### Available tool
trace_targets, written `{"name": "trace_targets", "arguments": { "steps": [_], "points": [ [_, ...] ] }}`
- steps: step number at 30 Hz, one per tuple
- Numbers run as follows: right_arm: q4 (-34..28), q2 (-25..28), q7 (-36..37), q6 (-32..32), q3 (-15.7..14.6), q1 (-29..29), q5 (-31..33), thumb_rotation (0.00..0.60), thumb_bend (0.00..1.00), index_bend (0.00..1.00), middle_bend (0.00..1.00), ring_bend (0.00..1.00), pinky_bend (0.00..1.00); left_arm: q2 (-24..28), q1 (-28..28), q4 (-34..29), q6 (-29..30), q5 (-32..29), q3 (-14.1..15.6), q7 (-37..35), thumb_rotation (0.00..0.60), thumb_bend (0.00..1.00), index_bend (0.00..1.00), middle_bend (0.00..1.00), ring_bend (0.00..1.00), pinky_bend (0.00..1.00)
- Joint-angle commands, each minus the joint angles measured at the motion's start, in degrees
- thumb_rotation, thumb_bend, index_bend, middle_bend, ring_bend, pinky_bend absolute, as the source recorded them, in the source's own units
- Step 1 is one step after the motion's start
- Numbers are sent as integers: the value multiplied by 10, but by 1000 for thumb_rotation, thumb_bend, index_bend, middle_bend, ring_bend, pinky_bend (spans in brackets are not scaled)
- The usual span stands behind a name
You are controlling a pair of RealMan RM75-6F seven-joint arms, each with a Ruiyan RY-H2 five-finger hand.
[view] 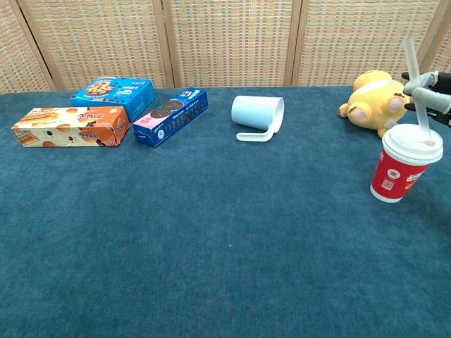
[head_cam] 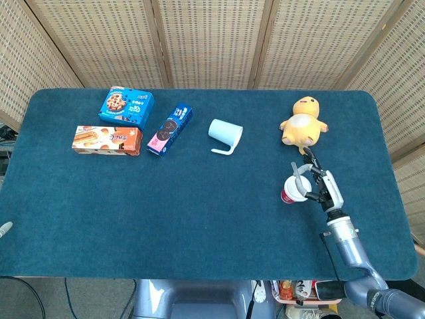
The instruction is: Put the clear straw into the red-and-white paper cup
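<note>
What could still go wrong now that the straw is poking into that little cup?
The cup is light and stands free, so a sideways tug from the right robot hand, which holds the straw, could tip it. The straw leans rather than standing straight, so it might bend or pop out of the lid.

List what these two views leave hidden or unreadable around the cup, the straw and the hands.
- Right hand: the chest view's right edge cuts it off; only fingers by the clear straw show.
- Straw depth inside the red-and-white paper cup: hidden by its white lid.
- Head view: the right hand covers part of the cup; its grip on the straw is too small to judge.
- Left hand: only a fingertip shows, at the head view's left edge.
</note>
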Motion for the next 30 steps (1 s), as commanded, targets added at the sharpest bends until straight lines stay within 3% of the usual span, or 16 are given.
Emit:
{"name": "trace_targets", "arguments": {
  "steps": [1, 15, 26, 30],
  "points": [
    [5, -3, 1, 0, 0, -1, 1, 600, 593, 716, 67, 0, 0, 0, 1, 1, 1, 0, 0, -1, 600, 55, 0, 0, 0, 0],
    [45, -31, 8, 24, 1, -7, -7, 600, 579, 707, 67, 0, 0, -10, 1, 7, -1, 1, 5, -1, 600, 54, 0, 0, 0, 0],
    [71, -45, 5, 34, -8, -7, -20, 600, 374, 470, 29, 0, 0, -9, 4, 3, 6, 4, 6, 3, 600, 55, 0, 0, 0, 0],
    [74, -46, 10, 36, -8, -7, -21, 600, 359, 436, 27, 0, 0, -9, 5, 3, 7, 5, 6, 2, 600, 55, 0, 0, 0, 0]
  ]
}}
